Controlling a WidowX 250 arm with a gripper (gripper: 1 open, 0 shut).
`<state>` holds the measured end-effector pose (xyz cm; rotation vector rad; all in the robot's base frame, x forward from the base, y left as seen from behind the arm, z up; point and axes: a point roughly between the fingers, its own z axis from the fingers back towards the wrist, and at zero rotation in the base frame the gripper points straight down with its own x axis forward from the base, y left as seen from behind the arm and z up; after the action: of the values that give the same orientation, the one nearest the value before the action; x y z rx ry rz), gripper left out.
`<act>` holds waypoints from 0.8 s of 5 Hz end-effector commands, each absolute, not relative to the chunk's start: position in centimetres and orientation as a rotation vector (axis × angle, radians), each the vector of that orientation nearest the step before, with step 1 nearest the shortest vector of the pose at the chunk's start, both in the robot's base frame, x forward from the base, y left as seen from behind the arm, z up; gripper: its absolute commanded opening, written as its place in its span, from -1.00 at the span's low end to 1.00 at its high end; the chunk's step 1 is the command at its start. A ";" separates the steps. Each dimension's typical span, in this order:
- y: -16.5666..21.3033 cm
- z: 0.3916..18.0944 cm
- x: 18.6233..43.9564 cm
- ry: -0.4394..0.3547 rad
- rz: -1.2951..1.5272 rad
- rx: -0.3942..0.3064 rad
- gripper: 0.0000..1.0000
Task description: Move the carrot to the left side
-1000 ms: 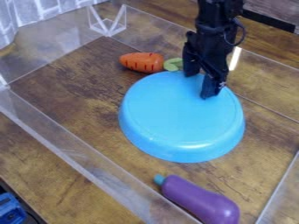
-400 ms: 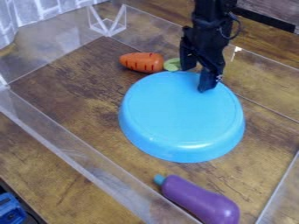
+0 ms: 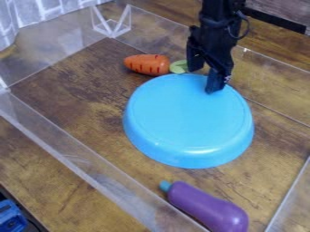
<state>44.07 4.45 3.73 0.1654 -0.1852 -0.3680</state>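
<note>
Your gripper [image 3: 206, 77] hangs over the far edge of the blue plate [image 3: 188, 122], pointing steeply down, its black fingers [image 3: 218, 80] spread apart with nothing between them. It holds nothing.

From the plate's centre, the carrot [image 3: 147, 64] lies at about eleven o'clock — on the wooden tabletop [image 3: 72, 100], off the plate and close to its far-left rim. It lies on its side, orange body to the left in the picture, the light green leafy end [image 3: 179, 66] to the right. That green end sits just beside the gripper, which partly hides it; you cannot tell from this view whether the two touch.

The purple eggplant [image 3: 206, 207] rests at about five o'clock from the plate, well apart from the carrot, near the front edge of the table. Clear plastic walls [image 3: 49, 136] border the work area — one runs along the left and front sides.
</note>
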 end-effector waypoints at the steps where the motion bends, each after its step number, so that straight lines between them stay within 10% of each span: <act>1: 7.2 -0.3 43.1 -0.117 -0.288 0.151 1.00; 4: 7.2 0.0 43.4 -0.151 -0.291 0.149 1.00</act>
<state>44.43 4.59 3.80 0.1625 -0.2107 -0.3586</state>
